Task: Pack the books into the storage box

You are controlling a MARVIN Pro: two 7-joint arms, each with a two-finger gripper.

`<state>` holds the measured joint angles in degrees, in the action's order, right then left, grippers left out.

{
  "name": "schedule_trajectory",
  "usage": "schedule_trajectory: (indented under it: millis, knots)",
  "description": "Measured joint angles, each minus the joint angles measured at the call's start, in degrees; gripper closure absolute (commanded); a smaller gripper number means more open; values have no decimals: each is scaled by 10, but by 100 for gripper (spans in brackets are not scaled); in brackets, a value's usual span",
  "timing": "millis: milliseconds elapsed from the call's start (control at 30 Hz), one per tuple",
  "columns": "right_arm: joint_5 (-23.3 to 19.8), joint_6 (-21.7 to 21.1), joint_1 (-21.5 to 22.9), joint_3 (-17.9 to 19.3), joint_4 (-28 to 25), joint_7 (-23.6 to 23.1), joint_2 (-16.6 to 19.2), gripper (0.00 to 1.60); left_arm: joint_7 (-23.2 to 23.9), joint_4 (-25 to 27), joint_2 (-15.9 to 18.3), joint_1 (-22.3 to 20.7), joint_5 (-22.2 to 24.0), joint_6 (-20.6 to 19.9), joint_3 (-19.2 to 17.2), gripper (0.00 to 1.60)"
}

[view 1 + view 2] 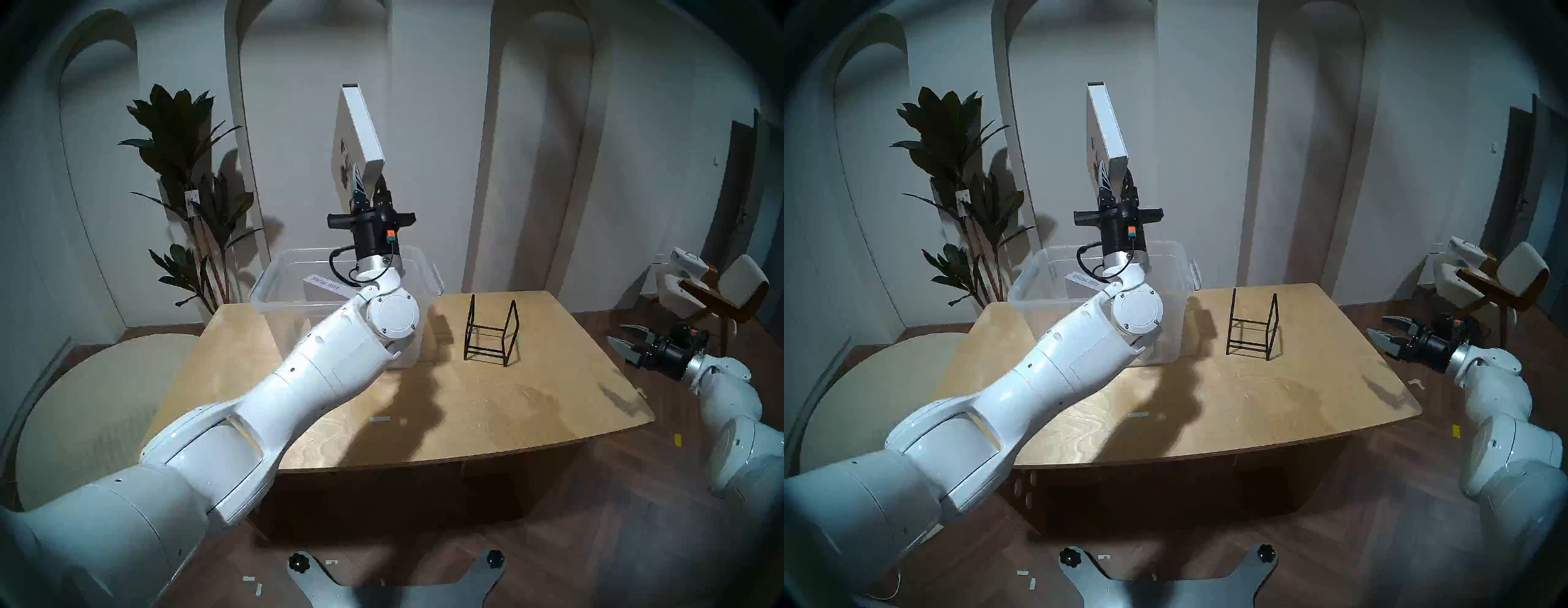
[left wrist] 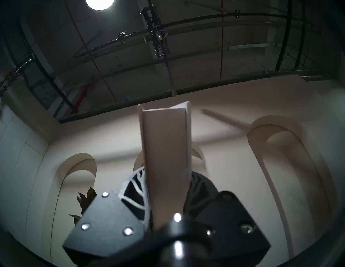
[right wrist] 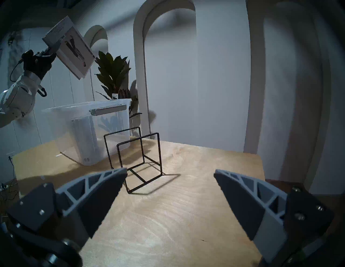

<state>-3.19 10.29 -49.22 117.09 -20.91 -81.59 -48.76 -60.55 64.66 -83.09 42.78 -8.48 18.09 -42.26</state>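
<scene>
— Holding a white book (image 1: 359, 127) up in the air, is that what your left gripper (image 1: 370, 193) is doing?

— Yes, you are seeing it right. Your left gripper is pinching the white book by its lower end, pointing steeply upward, and the book is standing tilted high above the box (image 1: 426, 271). In the left wrist view the book's edge (image 2: 166, 158) is running up between the fingers (image 2: 134, 195), which are pressed against both covers.

— And where is the grey book sitting?

— The grey book (image 1: 324, 283) is already standing inside the box, its spine facing up; the lettering on it is too small to read surely. The box is resting on the far left part of the bench (image 1: 488, 403).

— What is your right gripper (image 3: 169, 172) doing?

— Your right gripper is hanging off the bench's right edge, its fingers spread wide and gripping nothing, pointing about level toward the rack (image 1: 492, 335).

— Is the rack touching the box?

— No, the rack is standing beside the box, a little apart, with nothing in it.
</scene>
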Motion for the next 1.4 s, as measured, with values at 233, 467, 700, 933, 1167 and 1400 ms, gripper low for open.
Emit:
schedule_trajectory:
  millis: [233,467,700,933,1167,1400]
  knots:
    - [0,1,1,0,0,0,0,0,-10,60,19,24,11,-18,-6,160]
    - [1,2,2,1,1,-1,0,0,-17,113,41,49,22,-37,-12,160]
    - [1,3,3,1,1,-1,0,0,-22,169,69,76,35,-62,-22,160]
    - [1,3,4,2,1,-1,1,0,-14,227,101,102,56,-93,-30,160]
    - [2,4,7,3,2,-1,1,0,18,283,128,123,93,-133,-33,160]
    - [2,4,9,3,4,1,1,0,82,341,156,141,157,-194,-33,160]
